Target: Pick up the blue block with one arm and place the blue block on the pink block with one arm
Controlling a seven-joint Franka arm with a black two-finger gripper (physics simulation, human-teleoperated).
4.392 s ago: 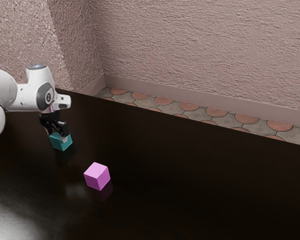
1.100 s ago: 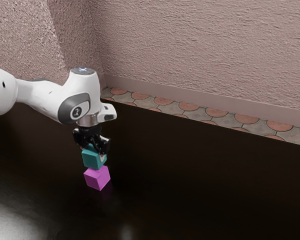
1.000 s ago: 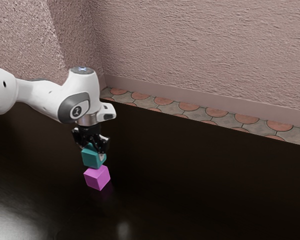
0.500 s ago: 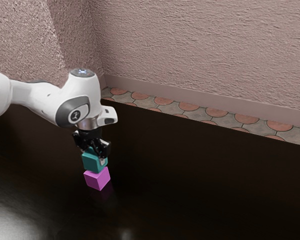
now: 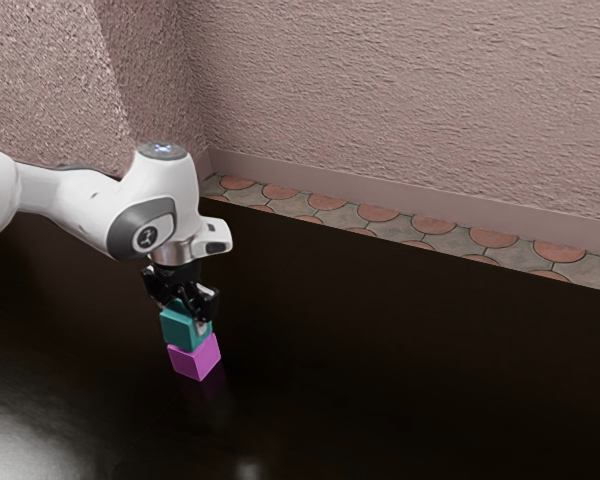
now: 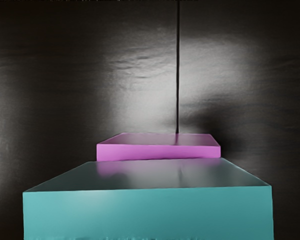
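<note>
Blue block [image 5: 174, 328], teal-ish, is clamped in the gripper [image 5: 187, 312]. The fingers are closed on two opposite side faces near its top, and the arm [image 5: 90, 205] points roughly straight down at the wrist. Directly under the gripper: pink block [image 5: 196, 360], on the dark bench [image 5: 400, 360]. Ext. view: the blue block's underside looks to be touching the pink top, or v. nearly so; can't tell for sure if there's a sliver of gap. Wrist view: blue block [image 6: 147, 205] is just under the gripper, with the pink block [image 6: 157, 146] peeking out past its far edge. So alignment isn't perfect, but most of the footprint seems to overlap.

Handling, my judgement: rigid cube, flat faces, prob. light, no give under the fingers, nothing fragile. The smooth faces may be a bit slippery, so the hold wants to be square on parallel faces, mid-face or slightly above, as it is now. A corner grip would let it twist.

Step in hand: placement, near the end of the task. Next move prob. calls for confirming contact, opening the fingers w/o dragging sideways, then lifting straight up.

Risks:
- Releasing w/ a gap, so the block drops and bounces off.
- A finger catching a face on the way up and tipping it.
- The pink block sliding on the glossy bench if pushed off-axis.
</note>
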